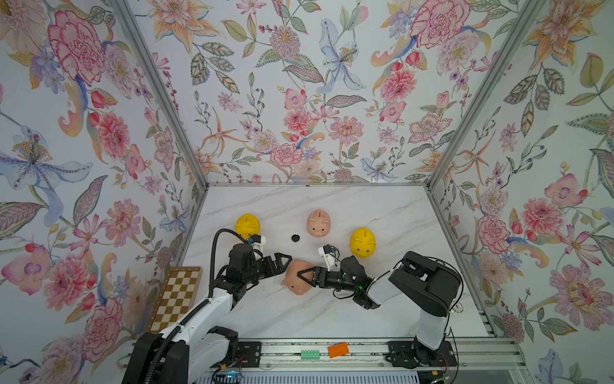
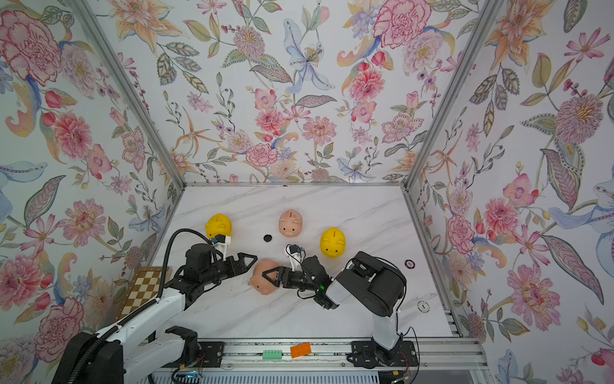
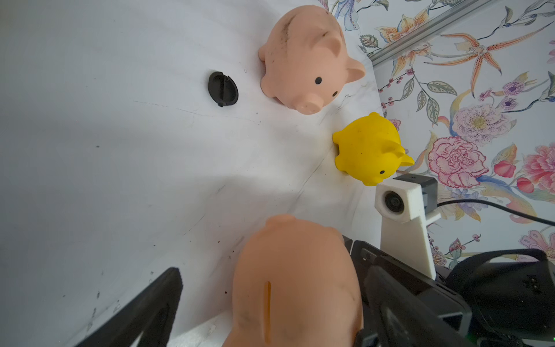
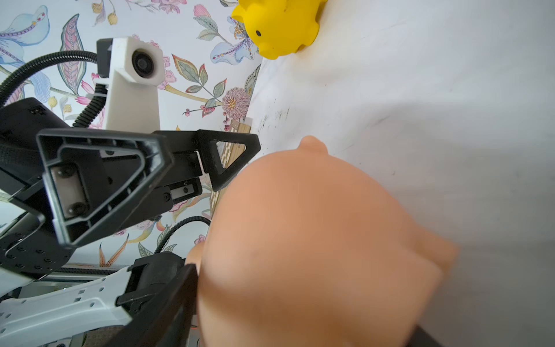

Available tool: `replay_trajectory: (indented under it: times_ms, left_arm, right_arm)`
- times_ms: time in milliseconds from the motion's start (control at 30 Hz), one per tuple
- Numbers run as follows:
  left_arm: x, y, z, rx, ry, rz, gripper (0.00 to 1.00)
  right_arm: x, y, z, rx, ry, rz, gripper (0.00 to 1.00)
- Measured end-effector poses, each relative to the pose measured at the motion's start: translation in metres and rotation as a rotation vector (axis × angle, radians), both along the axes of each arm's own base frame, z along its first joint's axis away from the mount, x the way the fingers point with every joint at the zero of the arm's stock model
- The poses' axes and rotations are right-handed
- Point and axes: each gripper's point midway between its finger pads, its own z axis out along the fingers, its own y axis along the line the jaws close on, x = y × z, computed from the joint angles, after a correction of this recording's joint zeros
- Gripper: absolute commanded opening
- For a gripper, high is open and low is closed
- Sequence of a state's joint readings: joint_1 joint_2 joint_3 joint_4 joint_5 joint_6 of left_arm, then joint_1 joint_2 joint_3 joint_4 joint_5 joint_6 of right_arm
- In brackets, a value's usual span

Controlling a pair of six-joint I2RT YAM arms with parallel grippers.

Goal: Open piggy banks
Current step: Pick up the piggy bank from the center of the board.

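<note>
Flanking the near pig stand left claw, right claw; plug beyond.

Peach pig, right pincer over it

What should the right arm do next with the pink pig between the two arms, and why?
Probably keep the jaws of the right gripper closed on the near pink piggy bank until the left gripper closes on it, then let go: they already grip it, and the left gripper hovers open beside it.
</note>
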State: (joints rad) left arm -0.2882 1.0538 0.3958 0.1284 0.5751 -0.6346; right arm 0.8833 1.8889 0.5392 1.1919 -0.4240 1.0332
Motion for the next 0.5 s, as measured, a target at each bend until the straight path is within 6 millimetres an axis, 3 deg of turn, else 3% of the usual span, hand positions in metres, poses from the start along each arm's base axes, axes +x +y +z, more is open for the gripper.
replay_trajectory:
  times_ms: [267, 500]
  left_arm:
    - [-0.004, -0.008, -0.012, -0.056, 0.025, -0.029, 0.99]
    - [-0.005, -0.017, -0.023, -0.120, 0.039, -0.048, 0.99]
  right_arm:
    - [0.023, -0.009, -0.001, 0.045, -0.016, -0.065, 0.77]
    - [0.031, -0.014, -0.001, 0.087, -0.014, -0.090, 0.77]
